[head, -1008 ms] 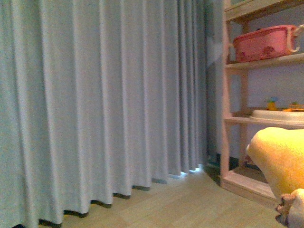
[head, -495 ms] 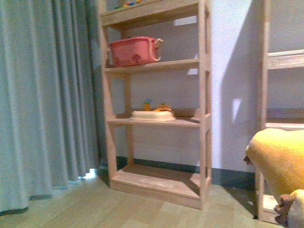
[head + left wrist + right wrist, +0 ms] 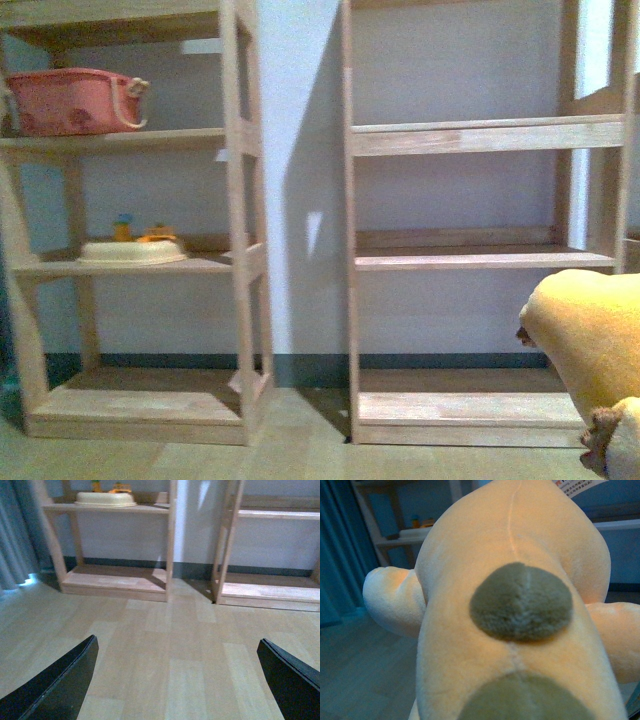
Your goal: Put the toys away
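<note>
The left gripper (image 3: 176, 641) hangs wide open and empty over the pale plank floor (image 3: 165, 625). The right gripper is hidden behind the large orange-yellow plush animal (image 3: 515, 545), so I cannot tell its grip; it probably carries the toy. The toy rides low on the right, before the bare wooden shelf unit (image 3: 480, 258). Square up to a shelf and advance slowly.
</note>
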### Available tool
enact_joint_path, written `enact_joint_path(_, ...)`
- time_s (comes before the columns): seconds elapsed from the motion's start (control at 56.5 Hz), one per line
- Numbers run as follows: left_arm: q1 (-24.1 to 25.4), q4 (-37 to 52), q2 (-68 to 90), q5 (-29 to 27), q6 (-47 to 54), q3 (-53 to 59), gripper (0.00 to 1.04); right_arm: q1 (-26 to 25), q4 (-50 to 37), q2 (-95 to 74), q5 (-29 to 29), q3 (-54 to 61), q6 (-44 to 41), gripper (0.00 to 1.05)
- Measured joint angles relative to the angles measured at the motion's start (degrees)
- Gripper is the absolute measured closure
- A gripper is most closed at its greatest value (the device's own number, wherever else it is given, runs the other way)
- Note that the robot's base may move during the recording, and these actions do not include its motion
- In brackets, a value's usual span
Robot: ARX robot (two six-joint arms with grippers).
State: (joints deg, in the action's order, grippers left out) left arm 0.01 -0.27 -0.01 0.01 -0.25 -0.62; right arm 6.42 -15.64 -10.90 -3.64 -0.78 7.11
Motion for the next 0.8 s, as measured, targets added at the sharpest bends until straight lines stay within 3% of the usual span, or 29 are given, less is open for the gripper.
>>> enact_joint_path(0.796,0.0,0.0,0.0,0.0,0.0,0.0,0.06,-0.1,0.0,0.0,0.2,0.0,0.0,0.86)
